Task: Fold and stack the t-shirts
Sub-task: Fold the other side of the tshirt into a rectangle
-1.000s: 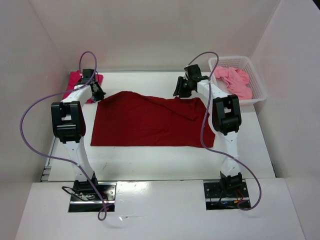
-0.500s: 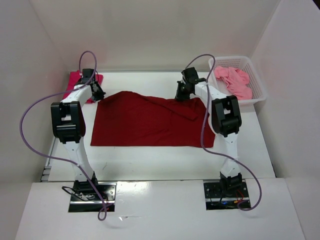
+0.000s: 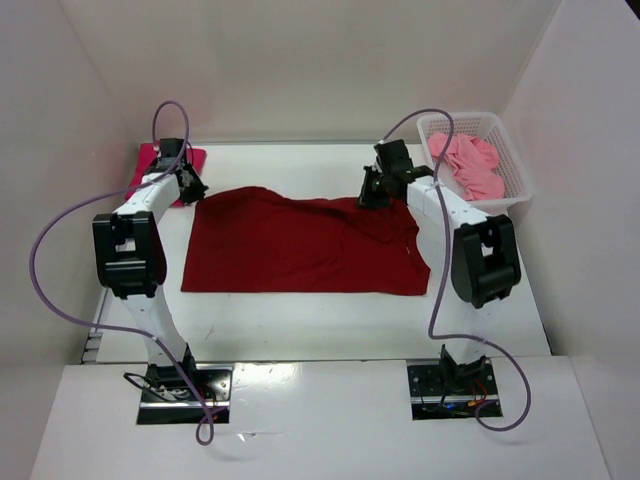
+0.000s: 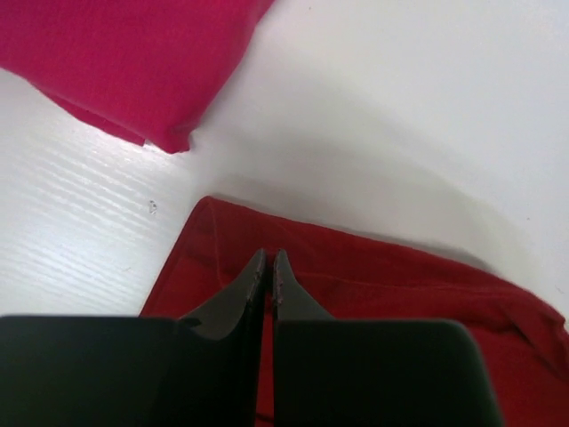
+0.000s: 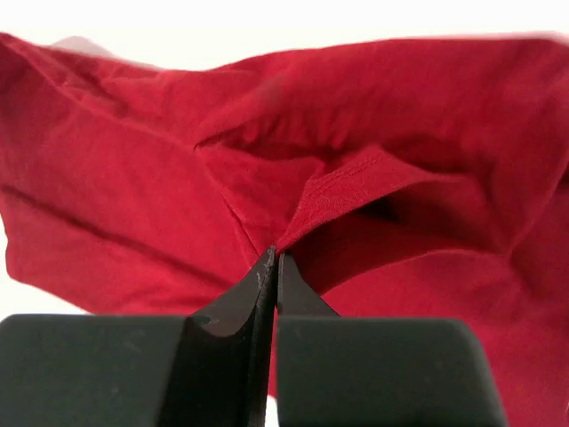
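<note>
Dark red t-shirt [image 3: 300, 245]: soft, limp; I'd grab far corners.
Left hand [image 4: 268, 256]: pinched on its corner.
Right hand [image 5: 271, 256]: pinching a fold.

dark red shirt [image 3: 300, 245]: spread mostly flat across mid table [image 3: 300, 320], roughly rectangular, long side l-r, near edge straight. far edge wavy, w/ wrinkles and a hem fold pulled into a small peak by the far-right corner. crimson-pink shirt [image 3: 143, 170]: folded, compact, at far-left corner, close to but not touching the dark red one. light pink shirt [image 3: 468, 165]: crumpled heap in basket [image 3: 515, 165], far-right corner.
</note>
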